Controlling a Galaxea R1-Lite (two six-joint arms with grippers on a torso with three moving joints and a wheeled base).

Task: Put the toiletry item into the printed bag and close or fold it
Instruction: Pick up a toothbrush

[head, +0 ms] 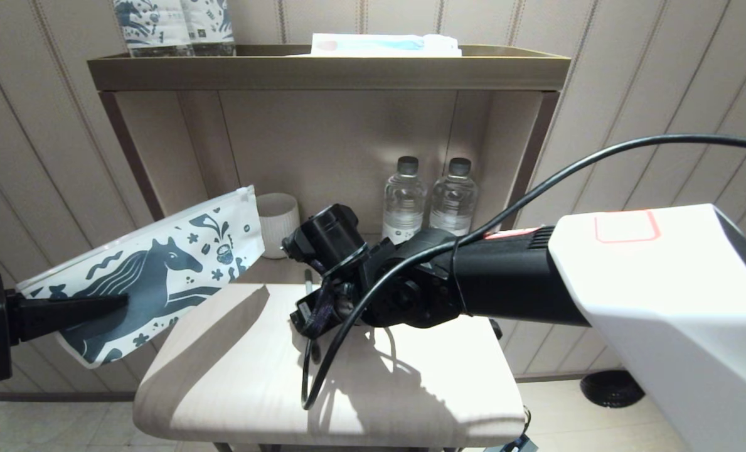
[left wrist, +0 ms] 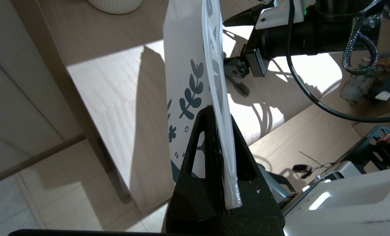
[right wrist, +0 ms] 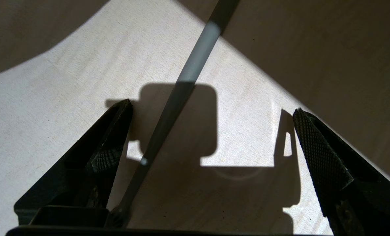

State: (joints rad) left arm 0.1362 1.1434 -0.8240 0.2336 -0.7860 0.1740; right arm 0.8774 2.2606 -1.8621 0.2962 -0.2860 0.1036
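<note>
Left claw [left wrist: 219, 147] is clamping the printed bag [head: 153, 267], holding it in the air left of the surface [head: 234, 376]; right claw [right wrist: 211, 137] is gaping wide, straddling the toothbrush [right wrist: 168, 111] lying on the surface

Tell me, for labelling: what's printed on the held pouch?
A dark blue horse with flowers and squiggles on the white pouch; head view shows it best.

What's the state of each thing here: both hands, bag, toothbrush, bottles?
Left hand: shut on the printed bag.
Printed bag: held up off the table, tilted.
Right hand: open, low over the toothbrush.
Toothbrush: lying flat on the table, not gripped.
Water bottles: upright, capped.
</note>
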